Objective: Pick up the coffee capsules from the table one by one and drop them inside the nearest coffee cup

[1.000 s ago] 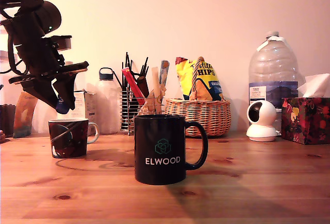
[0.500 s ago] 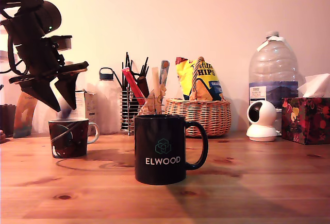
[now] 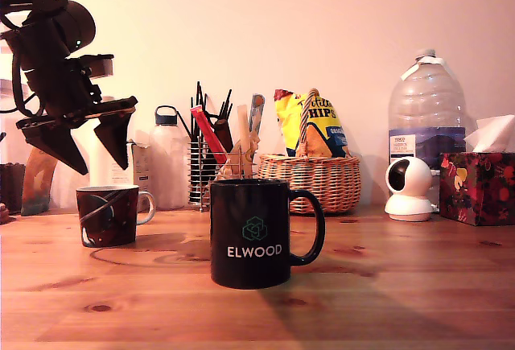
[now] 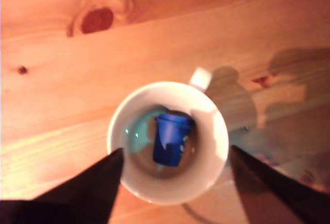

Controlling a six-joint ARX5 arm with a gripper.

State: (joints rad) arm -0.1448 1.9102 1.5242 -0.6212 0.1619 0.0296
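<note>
My gripper hangs open above the small dark patterned cup at the exterior view's left, nothing between its fingers. In the wrist view the two dark fingertips flank the cup's white rim from above. A dark blue capsule lies on its side at the bottom of that cup. The black "ELWOOD" mug stands in the middle of the pine table. No cream-beige capsule shows in either view.
Along the back stand a white bottle, a wire utensil holder, a wicker basket with a chips bag, a large water jug, a white camera and a tissue box.
The blue capsule was held in the gripper earlier, then dropped; it now lies inside the small cup. The fingers have spread open.
</note>
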